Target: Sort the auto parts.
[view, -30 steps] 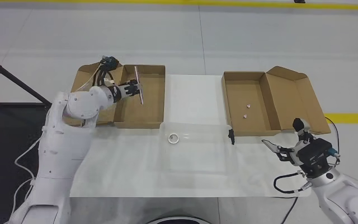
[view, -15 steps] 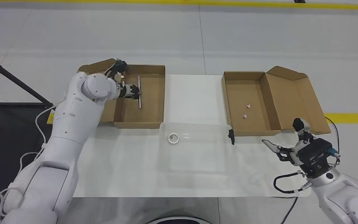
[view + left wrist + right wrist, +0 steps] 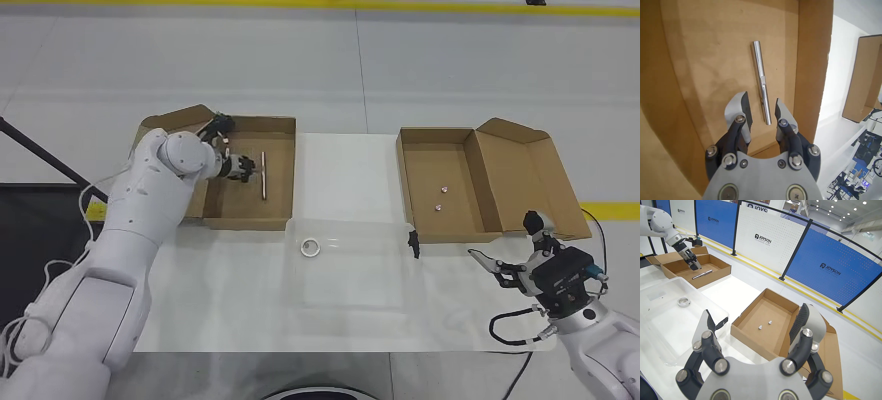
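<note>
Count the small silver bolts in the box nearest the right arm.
2. One bolt and a second bolt lie close together, not touching, mid-floor in the open cardboard box; the floor shows fully, so none seems hidden.

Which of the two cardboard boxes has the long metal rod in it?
The box under the left gripper; the rod lies there. The other box holds two small bolts.

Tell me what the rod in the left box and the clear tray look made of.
Rod: probably steel, polished, with bright mirror-like streaks along its length. Tray: likely clear plastic, glossy; the white table shows through its walls and floor.
</note>
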